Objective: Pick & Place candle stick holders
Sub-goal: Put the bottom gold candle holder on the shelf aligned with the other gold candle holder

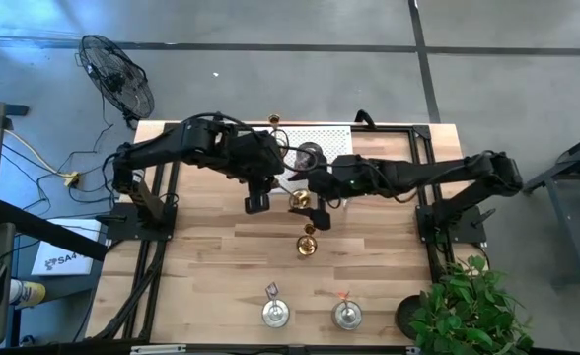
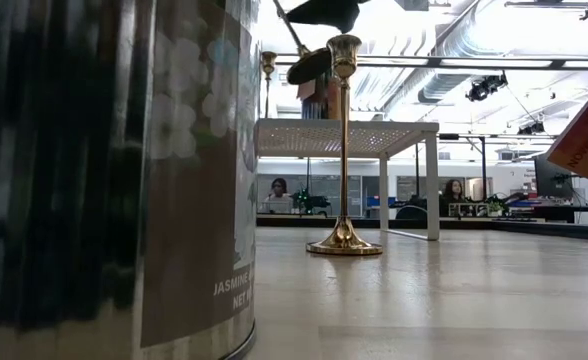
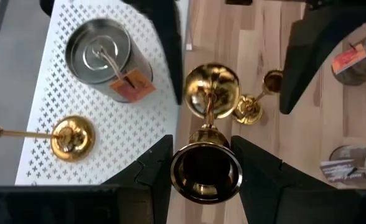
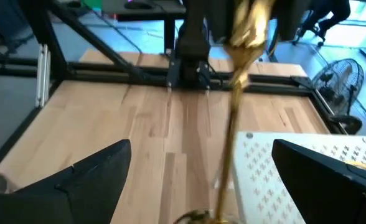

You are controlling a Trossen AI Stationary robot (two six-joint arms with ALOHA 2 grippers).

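A gold candle stick holder (image 1: 298,201) is held tilted in the air, high over the table's middle, by the front edge of the white perforated rack (image 1: 334,133). My left gripper (image 3: 206,163) is shut on its cup from above. My right gripper (image 4: 201,174) is open; its fingers stand wide on either side of the slim stem (image 4: 233,130) without touching it. A second gold holder (image 1: 306,245) stands on its round base nearer the front. A third gold holder (image 3: 71,137) and a silvery round one (image 3: 105,56) stand on the rack. Two more silvery ones (image 1: 275,314) (image 1: 346,314) stand at the near edge. My left gripper pinches the cup at the gold holder's top (image 3: 206,171) between its two fingers (image 3: 155,165), one on each side of the rim. The fingers come from above, pointing down. The holder hangs slanted from them, its base (image 3: 212,87) clear of the table.
A potted plant (image 1: 468,306) stands at the near right corner. In the low view a silvery tin (image 2: 104,180) fills the left side, and a gold holder (image 2: 344,150) stands upright on the wood in front of the rack (image 2: 344,135). Bare wood lies left of the holders.
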